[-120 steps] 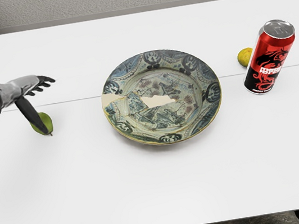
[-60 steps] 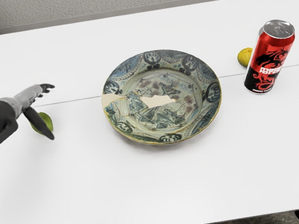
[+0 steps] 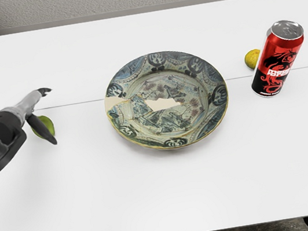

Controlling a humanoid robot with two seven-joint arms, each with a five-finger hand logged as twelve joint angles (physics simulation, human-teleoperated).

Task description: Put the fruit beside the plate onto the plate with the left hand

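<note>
Fruit (image 3: 49, 125) small, green, left of plate (image 3: 220, 94); left hand (image 3: 30, 105) spread, seemingly holding nothing.

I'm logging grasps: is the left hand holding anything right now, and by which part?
Nothing is held. The left hand is open beside the green fruit on the table; only its thumb crosses the fruit, and the other fingers point past it.

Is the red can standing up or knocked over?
Upright: the red can stands on its base on the table, silver top facing up.
</note>
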